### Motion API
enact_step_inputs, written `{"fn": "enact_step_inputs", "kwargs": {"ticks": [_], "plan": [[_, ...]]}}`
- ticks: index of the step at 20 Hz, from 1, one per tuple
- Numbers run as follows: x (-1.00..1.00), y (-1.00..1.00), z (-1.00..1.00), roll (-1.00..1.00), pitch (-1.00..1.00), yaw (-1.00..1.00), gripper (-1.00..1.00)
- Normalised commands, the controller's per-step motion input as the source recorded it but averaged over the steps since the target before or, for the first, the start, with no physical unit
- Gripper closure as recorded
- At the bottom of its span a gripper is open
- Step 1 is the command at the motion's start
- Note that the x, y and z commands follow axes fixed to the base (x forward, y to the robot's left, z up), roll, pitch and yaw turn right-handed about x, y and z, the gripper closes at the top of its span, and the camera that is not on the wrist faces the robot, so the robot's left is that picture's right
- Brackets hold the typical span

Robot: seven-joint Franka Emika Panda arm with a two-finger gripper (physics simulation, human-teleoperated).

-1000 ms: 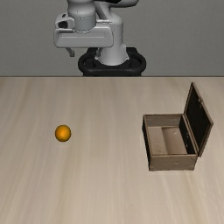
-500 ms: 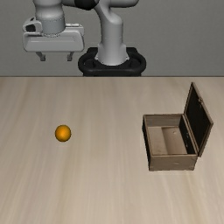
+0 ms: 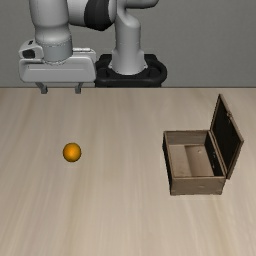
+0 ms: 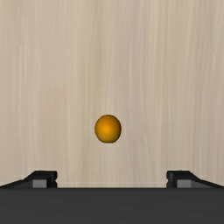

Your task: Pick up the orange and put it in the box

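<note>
Toward the exterior view's left, the gripper (image 3: 61,90) hangs above the far part of the table (image 3: 120,215). Its two fingers (image 3: 44,90) point down and are spread wide, gripping nothing. Farther forward, and slightly to the right of the gripper's line, the orange (image 3: 72,152) sits on the bare wood, touching no other thing. It is round, so no long axis or pointing direction can be made out.

From the wrist, the orange (image 4: 108,129) lies ahead of the gripper (image 4: 112,178), about midway between the two fingers (image 4: 42,178) and clear of both. The fingers are cut off there, just their tips rising above a dark band.

Right of the gripper in the exterior view, the arm (image 3: 110,25) rises from its dark base (image 3: 128,70) and is cut off by the upper edge. At the exterior view's right, well apart from the orange, the brown box (image 3: 195,187) stands open. Its lid (image 3: 227,133) is raised and leans outward on the right side. The near wall hides part of the floor inside.
</note>
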Motion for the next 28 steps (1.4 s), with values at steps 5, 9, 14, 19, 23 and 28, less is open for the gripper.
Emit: {"fn": "enact_step_inputs", "kwargs": {"ticks": [5,9,14,19,23,28], "plan": [[0.2,0.2,-0.6,0.0,0.0,0.0,-1.0],[0.0,0.0,-1.0,0.0,0.0,0.0,-1.0],[0.0,0.0,-1.0,0.0,0.0,0.0,-1.0],[0.0,0.0,-1.0,0.0,0.0,0.0,-1.0],[-0.25,0.0,-0.5,0.0,0.0,0.0,1.0],[0.0,0.0,0.0,0.0,0.0,0.0,1.0]]}}
